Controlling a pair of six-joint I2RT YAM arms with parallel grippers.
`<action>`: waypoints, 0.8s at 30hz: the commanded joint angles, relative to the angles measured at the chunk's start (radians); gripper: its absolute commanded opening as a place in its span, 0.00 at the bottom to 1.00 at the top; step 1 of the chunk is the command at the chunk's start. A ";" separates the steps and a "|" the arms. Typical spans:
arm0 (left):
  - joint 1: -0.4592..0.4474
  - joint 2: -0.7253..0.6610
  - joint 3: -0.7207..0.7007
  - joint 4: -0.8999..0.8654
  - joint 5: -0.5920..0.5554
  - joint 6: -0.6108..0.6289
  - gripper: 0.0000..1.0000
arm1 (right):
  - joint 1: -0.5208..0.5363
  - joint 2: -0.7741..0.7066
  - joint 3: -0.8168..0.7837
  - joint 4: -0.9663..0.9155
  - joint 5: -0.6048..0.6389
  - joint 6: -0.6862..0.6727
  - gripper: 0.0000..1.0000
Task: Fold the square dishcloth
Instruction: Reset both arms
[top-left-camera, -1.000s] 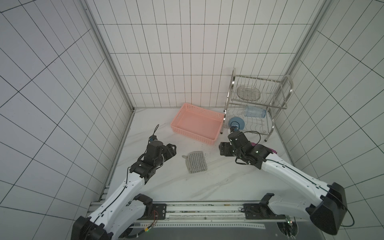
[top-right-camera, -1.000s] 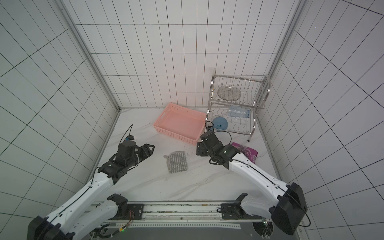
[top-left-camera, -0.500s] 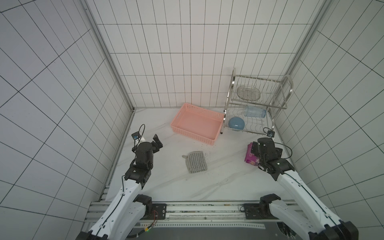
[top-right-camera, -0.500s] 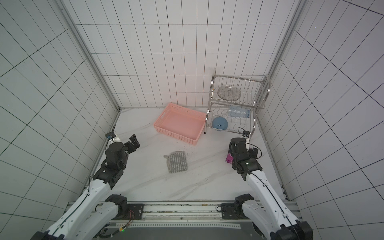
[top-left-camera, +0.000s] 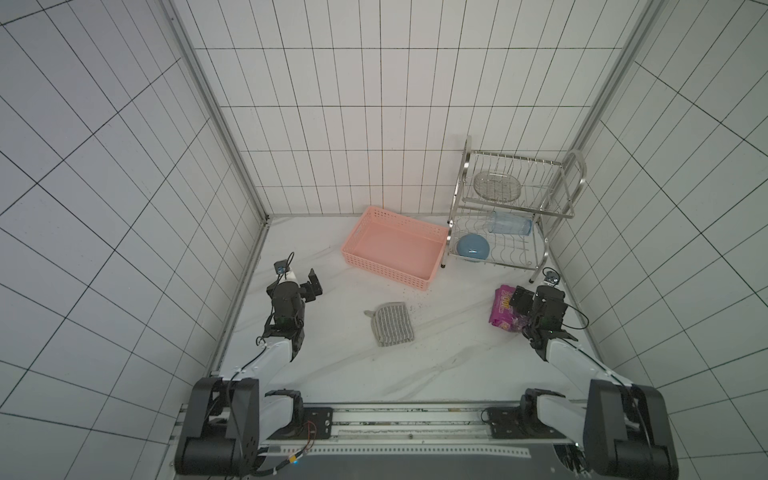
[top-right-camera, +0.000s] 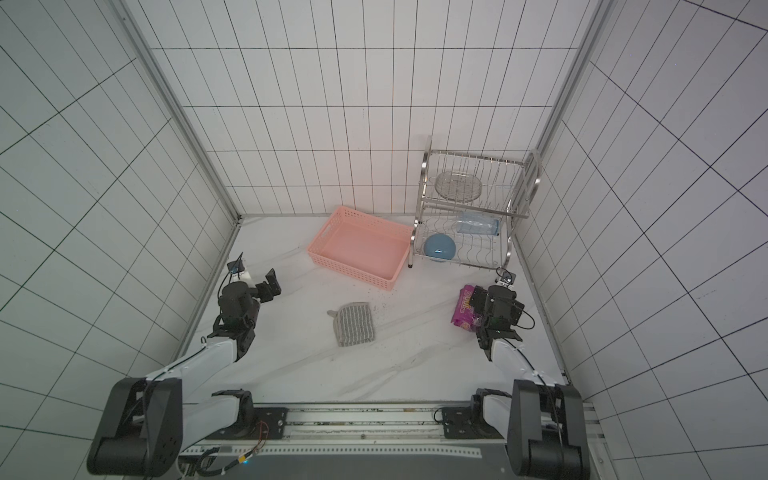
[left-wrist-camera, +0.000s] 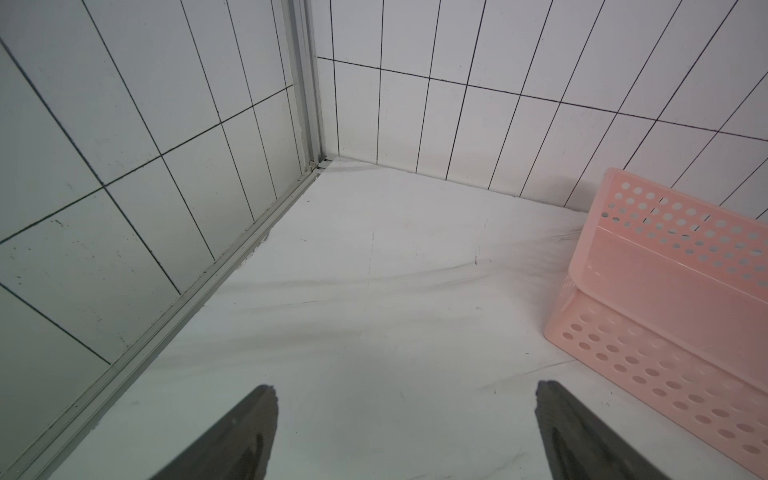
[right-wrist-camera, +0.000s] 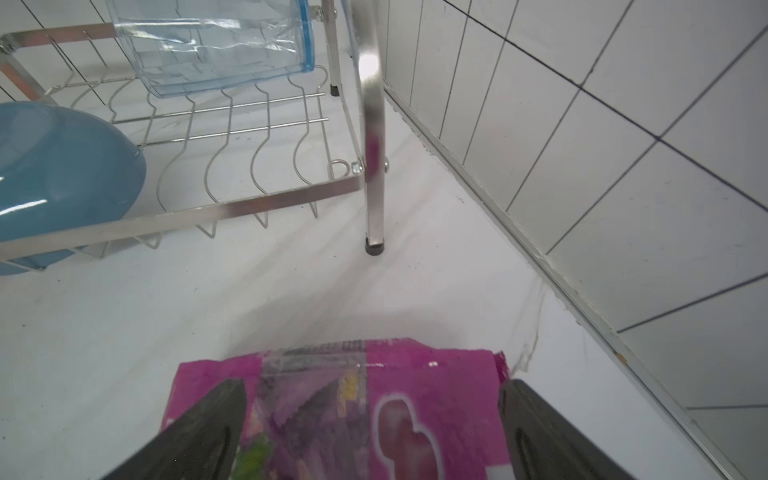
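Observation:
The square dishcloth (top-left-camera: 392, 324) (top-right-camera: 355, 324), grey with thin white stripes and a small loop at one corner, lies flat in the middle of the white table, and nothing touches it. My left gripper (top-left-camera: 313, 286) (top-right-camera: 270, 286) (left-wrist-camera: 405, 390) hovers near the left wall, well left of the cloth. It is open, with only bare table between its fingers. My right gripper (top-left-camera: 521, 302) (top-right-camera: 478, 302) (right-wrist-camera: 372, 386) is far right of the cloth. It is open and hangs over a purple snack packet (top-left-camera: 503, 309) (right-wrist-camera: 415, 395). The cloth shows in neither wrist view.
A pink basket (top-left-camera: 382, 272) (left-wrist-camera: 665, 291) stands behind the cloth. A metal dish rack (top-left-camera: 557, 212) at the back right holds a blue bowl (top-left-camera: 473, 248), a clear container (top-left-camera: 510, 223) and a glass plate (top-left-camera: 496, 187). One rack leg (right-wrist-camera: 374, 199) stands just ahead of the right gripper. Tiled walls close three sides.
Both arms have drawn back from beside the cloth, the left to the left wall and the right to over the purple packet. Both grippers opened a little wider. The cloth stayed put.

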 joint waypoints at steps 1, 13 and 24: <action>0.013 0.064 -0.001 0.161 0.058 0.040 0.98 | -0.018 0.063 -0.016 0.229 -0.052 -0.021 0.99; 0.019 0.310 0.027 0.346 0.056 0.057 0.98 | -0.044 0.247 -0.012 0.466 -0.142 -0.044 0.99; 0.021 0.356 0.095 0.255 0.017 0.042 0.98 | -0.049 0.347 0.049 0.436 -0.222 -0.075 0.99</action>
